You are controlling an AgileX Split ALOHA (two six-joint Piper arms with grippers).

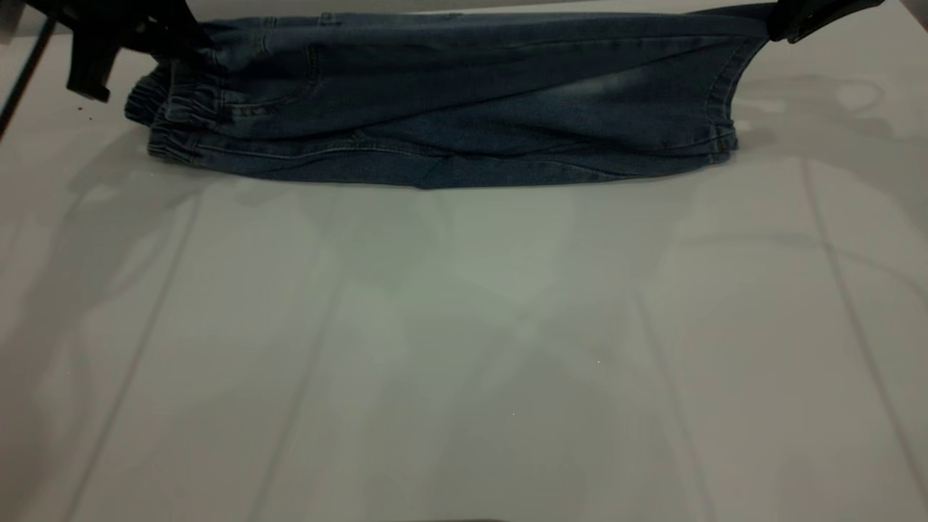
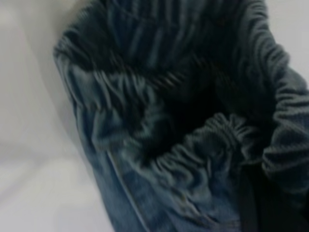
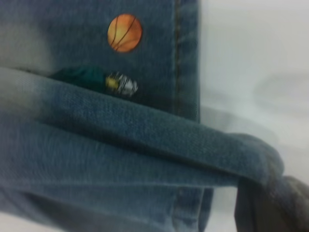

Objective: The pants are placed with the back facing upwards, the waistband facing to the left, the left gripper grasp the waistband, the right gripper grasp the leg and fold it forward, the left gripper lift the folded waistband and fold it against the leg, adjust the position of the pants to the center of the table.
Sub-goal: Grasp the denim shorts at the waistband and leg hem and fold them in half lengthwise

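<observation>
The table point(image 1: 464, 348), a broad pale surface crossed by faint shadows, was seen nearest the exterior camera, and the pants point(image 1: 449, 109) were found along its far edge, stretched lengthwise from left to right. The waistband point(image 1: 170, 119) was gathered at the left end, its lower layers resting on the table while its upper edge was drawn up toward the left gripper point(image 1: 185, 40). That gripper was seen at the top left corner, dark and partly cut off by the frame; it appeared pressed onto the waistband, though its fingers were hidden by cloth. In the left wrist view the puckered elastic band, held open like a pouch, could be made out.

At the right end the leg point(image 1: 652, 94) was lifted by its upper hem corner, where the right gripper point(image 1: 779, 29) was clamped onto the denim. A taut fold ran from that corner toward the waistband. In the right wrist view the raised leg was seen draped over the printed leg below, where an orange basketball print point(image 3: 124, 33) was visible.
</observation>
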